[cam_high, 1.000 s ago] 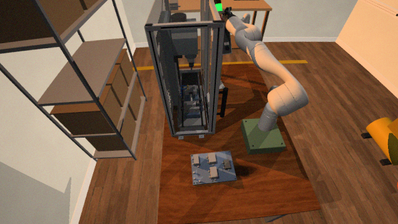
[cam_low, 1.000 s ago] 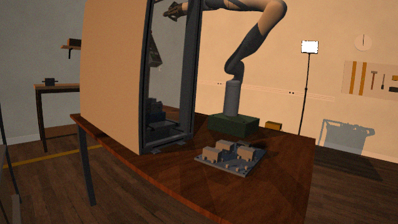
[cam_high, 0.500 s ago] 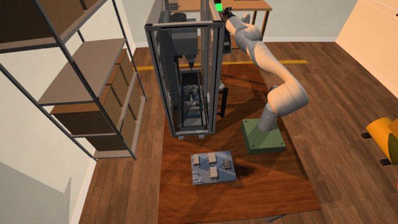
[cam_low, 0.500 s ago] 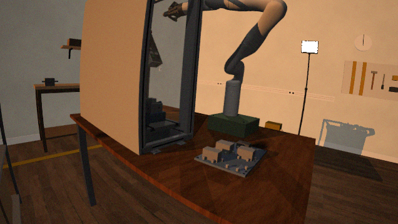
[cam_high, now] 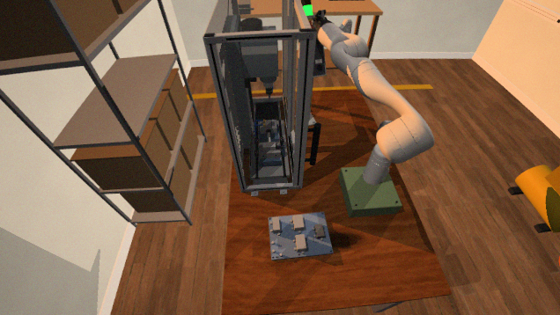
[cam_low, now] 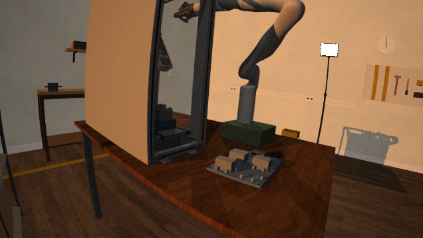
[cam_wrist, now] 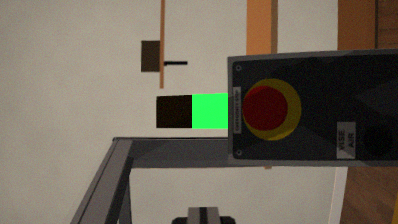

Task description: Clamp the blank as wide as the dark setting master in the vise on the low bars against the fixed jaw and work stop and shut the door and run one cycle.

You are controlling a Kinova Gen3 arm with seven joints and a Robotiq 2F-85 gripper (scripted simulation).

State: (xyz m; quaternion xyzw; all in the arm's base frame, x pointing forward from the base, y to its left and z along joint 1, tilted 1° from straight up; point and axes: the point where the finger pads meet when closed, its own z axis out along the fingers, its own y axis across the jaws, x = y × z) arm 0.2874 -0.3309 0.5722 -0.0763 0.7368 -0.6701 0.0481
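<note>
Gripper (cam_high: 319, 16) (cam_low: 176, 15) (cam_wrist: 203, 214) by the control column (cam_high: 319, 63) (cam_low: 165, 62) (cam_wrist: 315, 145), jaws closed on nothing
Any press on the VISE AIR knob (cam_wrist: 377, 140) wants a straight, square push, well off the red stop button (cam_wrist: 265, 108); the lamp (cam_high: 307, 10) (cam_wrist: 210, 111) glows green, not amber; three pale blanks (cam_high: 300, 242) (cam_low: 262, 162) sit on the plate (cam_high: 308, 253) (cam_low: 247, 173), and whether the matching one is in the vise (cam_high: 269, 150) (cam_low: 165, 123), I can't tell

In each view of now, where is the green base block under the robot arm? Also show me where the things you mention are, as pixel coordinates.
Top view: the green base block (cam_high: 354, 211) (cam_low: 239, 135) is right of centre, beyond the plate (cam_high: 286, 252) (cam_low: 256, 183).
Exterior view: near the middle, behind the plate.
Wrist view: not in it.
Shared landmark, top and exterior: the plate.
</note>
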